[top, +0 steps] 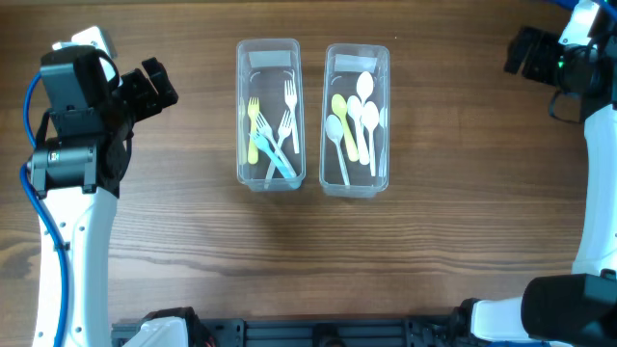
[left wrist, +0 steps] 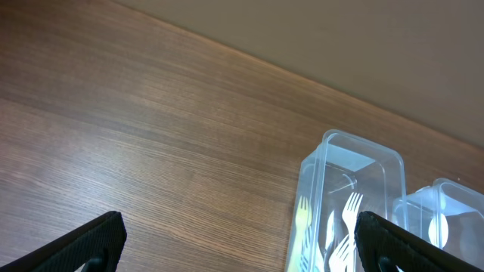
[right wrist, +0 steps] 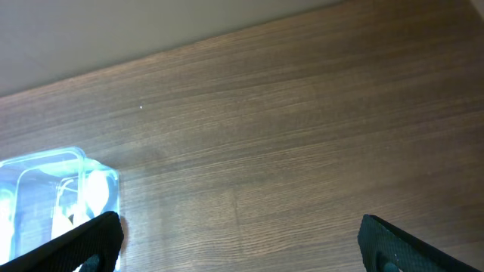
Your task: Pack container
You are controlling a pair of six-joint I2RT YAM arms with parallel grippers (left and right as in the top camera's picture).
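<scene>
A: So, overhead: left gripper (top: 162,85) and right gripper (top: 521,53) both hold nothing. The fork container (top: 242,116) and spoon container (top: 358,50) sit between them, well apart from each. No loose cutlery on the table (top: 193,251).
B: Looks packed. Next move needs lids or more items, and none are visible.
A: Left wrist: fingers (left wrist: 91,242) spread wide, fork container ahead-right.
B: Right wrist: fingers (right wrist: 408,242) spread too, spoon container ahead-left. The spread reads clearly from the wrist views, the full contents only from overhead.
</scene>
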